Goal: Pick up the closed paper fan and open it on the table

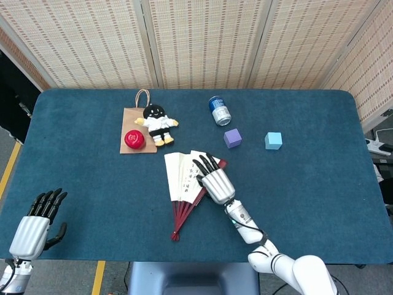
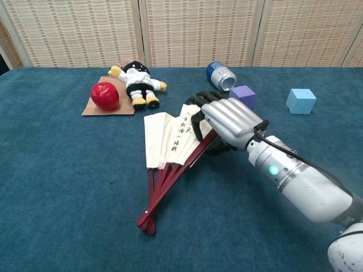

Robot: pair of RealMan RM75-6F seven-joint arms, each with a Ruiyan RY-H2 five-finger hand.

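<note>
1. The left hand [image 1: 35, 226], silver-backed with black fingers, hangs at the near-left edge of the table [image 1: 73, 160], fingers straight and slightly apart, holding nothing; the chest view does not show it.
2. One flat brown paper bag [image 1: 130, 118] with a looped handle lies far left on the dark blue, felt-like tabletop. On it sit one glossy red apple [image 1: 134, 139] and one soft doll [image 1: 158, 123] with a black head and white clothes.
3. One paper fan [image 1: 182, 178] lies near the table's middle, partly spread: cream pleated leaves with dark writing, dark red ribs meeting at a pivot toward the near edge.
4. The right hand [image 1: 214, 179] rests palm-down on the fan's right side, fingers laid across the paper and outer rib. It hides that part of the fan, and whether it pinches the rib cannot be told.
5. One blue metal can [image 1: 219, 110] lies on its side, far of the hand.
6. Two cubes stand right of it: one purple cube [image 1: 232, 137], one light blue cube [image 1: 273, 141].
</note>
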